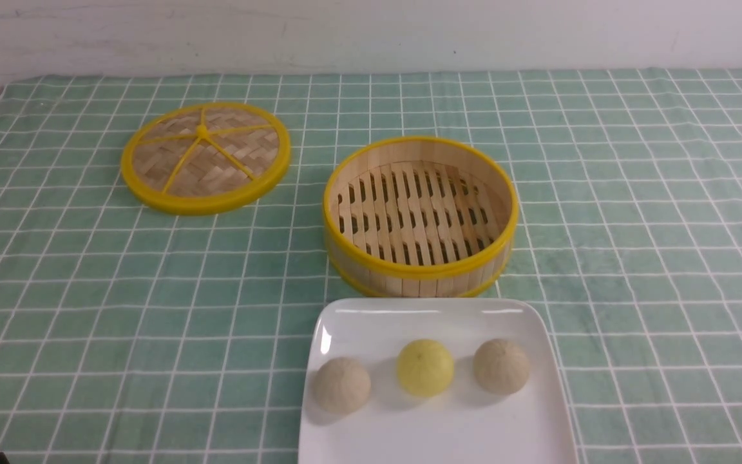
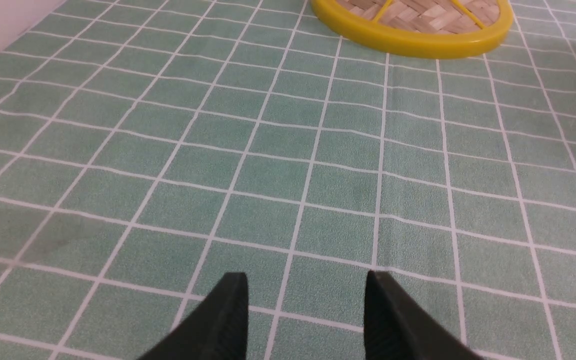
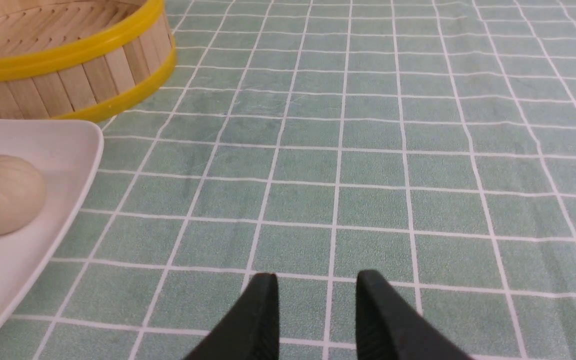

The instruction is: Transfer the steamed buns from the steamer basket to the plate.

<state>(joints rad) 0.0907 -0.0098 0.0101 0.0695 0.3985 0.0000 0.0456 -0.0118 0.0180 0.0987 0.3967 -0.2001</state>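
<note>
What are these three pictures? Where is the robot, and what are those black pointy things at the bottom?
A robot with two arms took these with three cameras. The big picture looks forward from between its arms. It shows a green checked tablecloth, an empty steamer basket, its lid lying apart from it, and a white plate with three buns in a row: a beige bun, a yellow bun and another beige bun. The other two pictures come from cameras on the robot's wrists. The black points are its pinchers: the left gripper and the right gripper. Both are open and hold nothing.
</note>
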